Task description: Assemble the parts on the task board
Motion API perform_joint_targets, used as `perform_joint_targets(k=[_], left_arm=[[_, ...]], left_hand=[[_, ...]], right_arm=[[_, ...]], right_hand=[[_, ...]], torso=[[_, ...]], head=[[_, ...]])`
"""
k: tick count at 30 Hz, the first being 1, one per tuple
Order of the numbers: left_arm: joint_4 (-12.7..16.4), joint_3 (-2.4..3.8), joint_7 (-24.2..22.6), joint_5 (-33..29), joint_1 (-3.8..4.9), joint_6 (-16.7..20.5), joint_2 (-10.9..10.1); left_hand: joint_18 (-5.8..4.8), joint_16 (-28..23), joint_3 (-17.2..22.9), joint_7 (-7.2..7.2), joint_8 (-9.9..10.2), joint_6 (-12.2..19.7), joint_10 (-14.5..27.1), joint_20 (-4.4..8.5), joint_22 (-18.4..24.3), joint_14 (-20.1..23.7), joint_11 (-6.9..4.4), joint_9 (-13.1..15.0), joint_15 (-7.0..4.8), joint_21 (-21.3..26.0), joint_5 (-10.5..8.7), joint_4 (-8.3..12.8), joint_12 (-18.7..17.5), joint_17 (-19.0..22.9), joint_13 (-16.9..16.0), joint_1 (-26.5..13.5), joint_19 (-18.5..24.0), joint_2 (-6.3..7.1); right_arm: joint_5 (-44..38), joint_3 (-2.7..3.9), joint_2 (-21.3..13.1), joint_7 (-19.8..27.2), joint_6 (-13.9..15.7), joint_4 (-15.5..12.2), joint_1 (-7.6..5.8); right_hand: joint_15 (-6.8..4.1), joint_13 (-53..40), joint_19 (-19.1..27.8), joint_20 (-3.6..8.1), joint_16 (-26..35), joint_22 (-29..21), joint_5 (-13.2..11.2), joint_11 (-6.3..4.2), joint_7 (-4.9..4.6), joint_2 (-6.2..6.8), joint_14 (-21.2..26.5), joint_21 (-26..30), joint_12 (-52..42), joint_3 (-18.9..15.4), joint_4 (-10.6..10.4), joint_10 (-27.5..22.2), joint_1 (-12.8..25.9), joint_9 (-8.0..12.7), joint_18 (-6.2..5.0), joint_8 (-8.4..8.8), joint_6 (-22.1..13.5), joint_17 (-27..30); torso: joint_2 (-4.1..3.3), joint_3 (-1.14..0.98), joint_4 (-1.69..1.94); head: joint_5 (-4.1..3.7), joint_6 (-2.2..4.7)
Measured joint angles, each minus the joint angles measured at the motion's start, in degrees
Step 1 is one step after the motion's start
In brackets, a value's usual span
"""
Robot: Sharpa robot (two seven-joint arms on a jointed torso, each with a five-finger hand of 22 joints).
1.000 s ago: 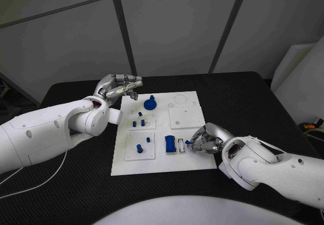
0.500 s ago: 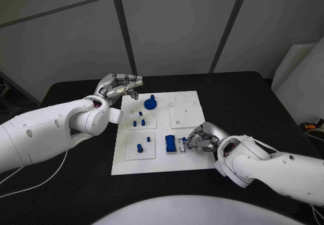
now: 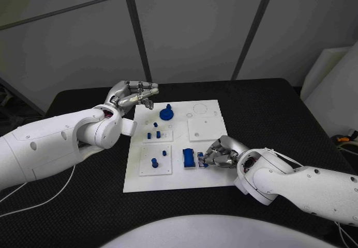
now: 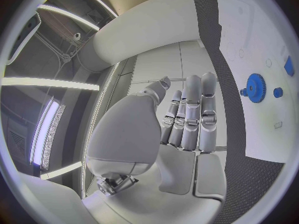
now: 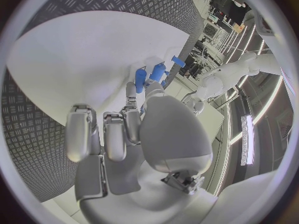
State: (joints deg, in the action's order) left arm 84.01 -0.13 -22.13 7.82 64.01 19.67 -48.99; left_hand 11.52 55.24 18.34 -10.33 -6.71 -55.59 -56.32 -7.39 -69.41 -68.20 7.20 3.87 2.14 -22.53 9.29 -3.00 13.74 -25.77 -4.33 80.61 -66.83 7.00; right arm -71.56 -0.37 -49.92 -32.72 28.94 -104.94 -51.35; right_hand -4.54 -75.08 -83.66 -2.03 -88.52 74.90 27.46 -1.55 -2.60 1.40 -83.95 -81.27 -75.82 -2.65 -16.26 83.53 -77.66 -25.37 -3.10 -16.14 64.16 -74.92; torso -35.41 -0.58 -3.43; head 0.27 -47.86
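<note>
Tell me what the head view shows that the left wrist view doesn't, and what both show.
Head view alone: the right hand with its fingers at a small blue part beside the blue block, and the blue pegs standing in the board's left plates. Left wrist view alone: the left hand's palm side, fingers straight and side by side, holding nothing. Both share the white task board and the blue gear.

The left hand (image 3: pixel 133 95) hovers raised, fingers straight and side by side, holding nothing; the right hand (image 3: pixel 220 153) pinches a small blue part.
</note>
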Motion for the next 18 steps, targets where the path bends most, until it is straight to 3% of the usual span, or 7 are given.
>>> perform_joint_targets(k=[7, 12, 18], left_arm=[[0.03, 0.00, 0.02, 0.00, 0.01, -0.02, -0.01], [0.03, 0.00, 0.04, 0.00, 0.01, -0.05, -0.01], [0.03, 0.00, 0.05, 0.00, 0.01, -0.08, -0.01]], left_hand=[[0.00, 0.00, 0.00, 0.00, 0.00, 0.00, 0.00, 0.00, 0.07, 0.00, 0.00, 0.00, 0.00, 0.00, 0.00, 0.00, 0.47, 0.18, 0.00, 0.00, 0.00, 0.00], [0.00, 0.00, 0.00, 0.00, 0.00, 0.00, 0.00, 0.00, 0.07, 0.00, 0.00, 0.00, 0.00, 0.00, 0.00, 0.00, 0.47, 0.18, 0.00, 0.00, 0.00, 0.00], [0.00, 0.00, 0.00, 0.00, 0.00, 0.00, 0.00, 0.00, 0.07, 0.00, 0.00, 0.00, 0.00, 0.00, 0.00, 0.00, 0.47, 0.17, 0.00, 0.00, 0.00, 0.00]], right_arm=[[0.04, 0.05, 0.35, -0.14, -0.46, 0.50, -0.08], [-0.08, 0.03, 0.65, -0.32, -0.61, 0.73, -0.08], [-0.28, 0.02, 0.79, -0.38, -0.62, 0.84, -0.06]], right_hand=[[0.01, 0.18, 0.00, 0.00, 0.00, 0.00, 0.00, 0.00, 0.32, -0.06, 0.00, 0.00, -0.22, -0.23, -0.23, 0.00, 0.92, -0.69, 0.00, -0.67, 0.32, 0.00], [0.01, 0.19, -0.21, 0.21, -0.10, 0.00, 1.17, 0.00, 0.21, -0.28, 0.00, 0.00, -0.50, -1.71, -0.37, 0.01, 3.76, -1.32, 0.00, -1.16, 0.22, 0.01], [0.01, 0.13, -0.21, 0.20, -0.28, 0.00, -0.69, 0.00, 0.13, -0.90, 0.01, 0.00, -0.71, -4.16, -0.44, 0.01, 8.46, -2.08, 0.00, -1.45, 0.29, 0.00]], torso=[[0.03, 0.00, -0.01], [0.04, -0.01, -0.01], [0.04, -0.02, -0.01]], head=[[0.08, 0.03], [0.08, 0.11], [0.05, 0.18]])
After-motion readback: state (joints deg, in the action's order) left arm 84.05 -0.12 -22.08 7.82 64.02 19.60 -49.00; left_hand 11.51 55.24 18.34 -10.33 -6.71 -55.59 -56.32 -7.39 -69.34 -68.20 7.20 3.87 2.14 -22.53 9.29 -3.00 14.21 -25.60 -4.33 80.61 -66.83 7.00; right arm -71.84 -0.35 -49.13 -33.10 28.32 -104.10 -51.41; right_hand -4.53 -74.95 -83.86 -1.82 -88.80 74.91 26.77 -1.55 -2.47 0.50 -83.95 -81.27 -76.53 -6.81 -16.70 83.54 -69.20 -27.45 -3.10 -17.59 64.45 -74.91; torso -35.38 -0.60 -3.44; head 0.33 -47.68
